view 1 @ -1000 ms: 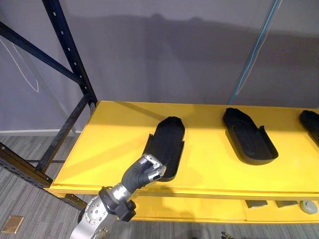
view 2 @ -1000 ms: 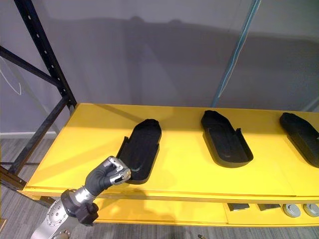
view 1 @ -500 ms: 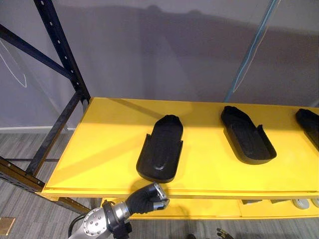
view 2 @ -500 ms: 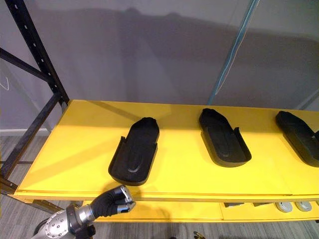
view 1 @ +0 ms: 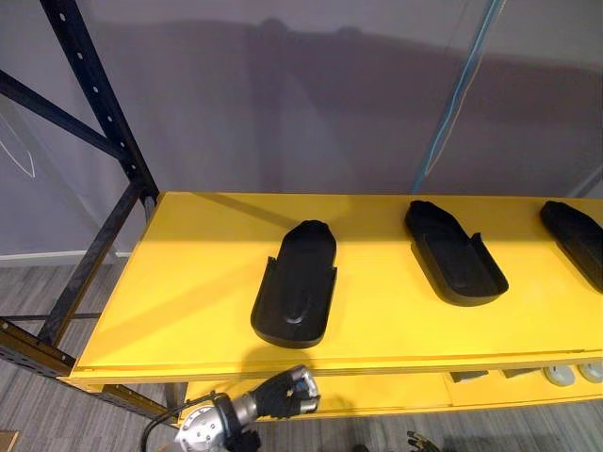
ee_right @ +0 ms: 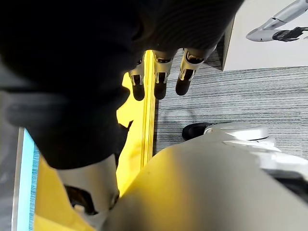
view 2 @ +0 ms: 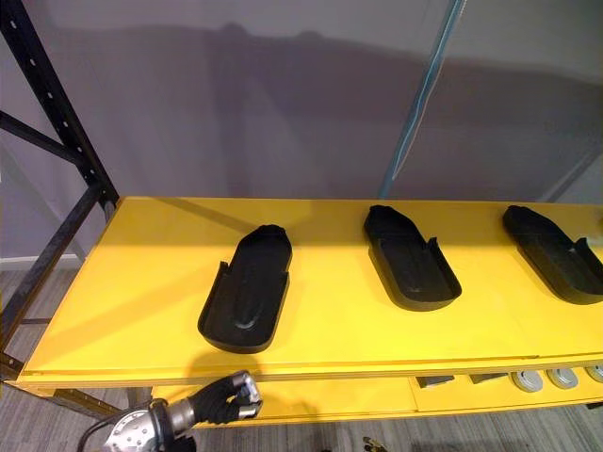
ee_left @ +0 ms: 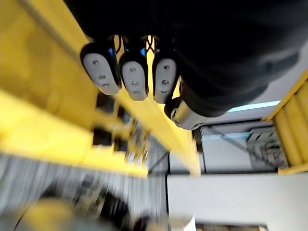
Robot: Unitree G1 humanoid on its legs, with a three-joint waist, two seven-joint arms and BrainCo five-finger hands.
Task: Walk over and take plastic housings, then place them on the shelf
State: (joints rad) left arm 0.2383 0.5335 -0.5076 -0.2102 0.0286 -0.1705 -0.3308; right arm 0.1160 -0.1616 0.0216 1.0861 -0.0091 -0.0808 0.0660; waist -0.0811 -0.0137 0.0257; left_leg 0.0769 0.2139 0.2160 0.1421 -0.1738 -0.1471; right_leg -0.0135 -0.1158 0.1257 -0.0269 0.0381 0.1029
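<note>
Housings [view 2: 247, 290] lie apart on the yellow shelf [view 2: 122, 282]; my left hand [view 1: 287, 395] hangs curled, empty, below its edge. Right wrist view catches my right hand [ee_right: 160, 79], fingers relaxed.

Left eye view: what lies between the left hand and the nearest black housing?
Between left hand and housing: just bare yellow shelf front, in both eye views.

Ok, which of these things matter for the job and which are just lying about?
Job: left housing, middle housing, right housing, on the yellow shelf; left hand, curled and empty, below its edge.
Lying about: silvery discs, grey blocks on the lower level.
</note>
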